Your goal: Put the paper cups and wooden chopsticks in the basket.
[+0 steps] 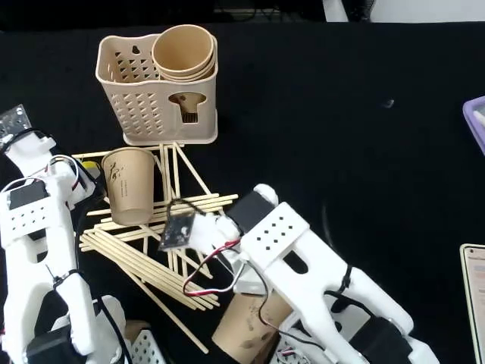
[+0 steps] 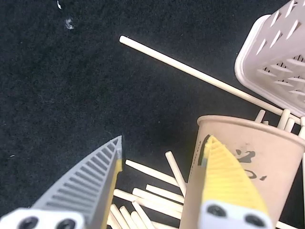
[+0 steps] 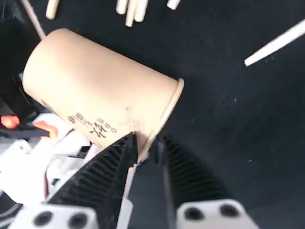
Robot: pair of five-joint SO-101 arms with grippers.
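Left pincer (image 2: pixel 164 138) gapes wide beside a tan paper cup (image 2: pixel 267 157) near the beige perforated plastic basket (image 2: pixel 279 57); right pincer (image 3: pixel 147 141) grips a second tan paper cup (image 3: pixel 95 95) by its rim, farther off.

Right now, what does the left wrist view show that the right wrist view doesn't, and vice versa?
Only the left wrist view: the basket, a tipped cup near it, and the left fingers spread open, one in front of that cup's side.
Only the right wrist view: another tipped cup lying on its side, with the right fingers closed on its rim.
Both: loose chopsticks on the black table.
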